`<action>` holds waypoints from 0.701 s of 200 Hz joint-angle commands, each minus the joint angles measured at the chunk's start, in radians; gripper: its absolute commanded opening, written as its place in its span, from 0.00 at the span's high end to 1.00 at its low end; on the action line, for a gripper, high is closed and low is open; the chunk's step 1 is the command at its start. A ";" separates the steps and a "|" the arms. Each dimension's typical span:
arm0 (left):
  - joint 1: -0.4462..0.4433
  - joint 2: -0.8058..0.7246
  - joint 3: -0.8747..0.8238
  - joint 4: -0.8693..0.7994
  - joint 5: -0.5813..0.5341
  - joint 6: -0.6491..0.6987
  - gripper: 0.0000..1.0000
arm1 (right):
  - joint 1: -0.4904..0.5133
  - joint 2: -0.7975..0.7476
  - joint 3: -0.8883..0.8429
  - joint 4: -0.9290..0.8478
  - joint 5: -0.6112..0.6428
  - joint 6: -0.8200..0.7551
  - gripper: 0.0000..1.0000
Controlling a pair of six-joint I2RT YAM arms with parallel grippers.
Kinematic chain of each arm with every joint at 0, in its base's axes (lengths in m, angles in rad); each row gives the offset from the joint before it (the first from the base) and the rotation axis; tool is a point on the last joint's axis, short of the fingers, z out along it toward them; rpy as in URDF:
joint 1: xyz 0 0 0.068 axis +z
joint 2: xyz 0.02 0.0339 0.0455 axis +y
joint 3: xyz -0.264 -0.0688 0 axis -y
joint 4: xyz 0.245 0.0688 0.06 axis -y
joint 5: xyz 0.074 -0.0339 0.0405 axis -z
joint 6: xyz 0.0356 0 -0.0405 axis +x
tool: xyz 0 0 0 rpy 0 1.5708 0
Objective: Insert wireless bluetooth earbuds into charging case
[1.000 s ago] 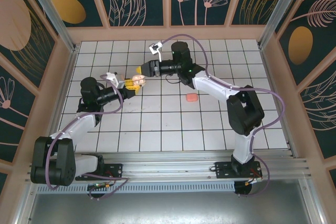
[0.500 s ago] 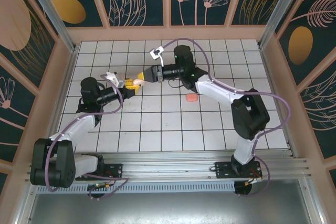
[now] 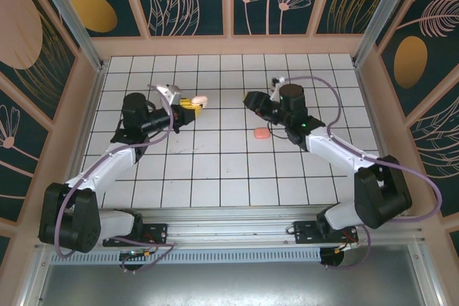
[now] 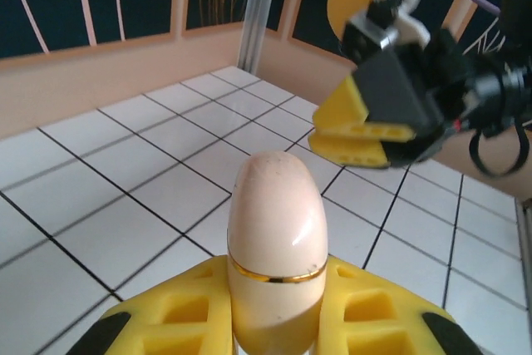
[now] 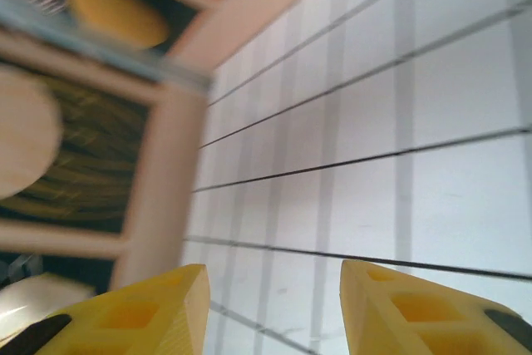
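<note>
Noted left gripper (image 3: 189,107) clamped on a pale beige, glossy, egg-shaped charging case with gold seam (image 4: 277,230), lid closed, held over the white tiled table (image 3: 215,170). Recorded right gripper (image 5: 273,276) with yellow fingers parted, nothing between them. Logged a salmon-pink rounded case (image 3: 262,133) lying on the tiles near the right gripper.
</note>
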State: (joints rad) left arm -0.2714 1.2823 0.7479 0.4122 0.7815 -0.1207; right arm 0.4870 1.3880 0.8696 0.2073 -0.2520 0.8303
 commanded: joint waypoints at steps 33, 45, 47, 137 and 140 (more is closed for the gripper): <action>-0.193 0.179 0.215 -0.313 -0.235 -0.345 0.90 | -0.019 -0.161 -0.069 -0.251 0.242 0.001 0.54; -0.206 0.248 0.269 -0.374 -0.236 -0.446 0.90 | -0.021 -0.179 -0.089 -0.256 0.244 0.002 0.54; -0.208 0.260 0.276 -0.382 -0.235 -0.463 0.90 | -0.021 -0.182 -0.092 -0.256 0.245 0.002 0.54; -0.323 0.572 0.418 -0.553 -0.187 -0.604 0.84 | -0.050 -0.156 -0.124 -0.265 0.155 -0.063 0.55; -0.326 0.578 0.418 -0.557 -0.182 -0.606 0.84 | -0.050 -0.154 -0.123 -0.266 0.152 -0.066 0.55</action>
State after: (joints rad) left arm -0.5743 1.8282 1.1191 -0.0727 0.5743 -0.6834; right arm 0.4511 1.2083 0.7502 -0.0574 -0.0711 0.8082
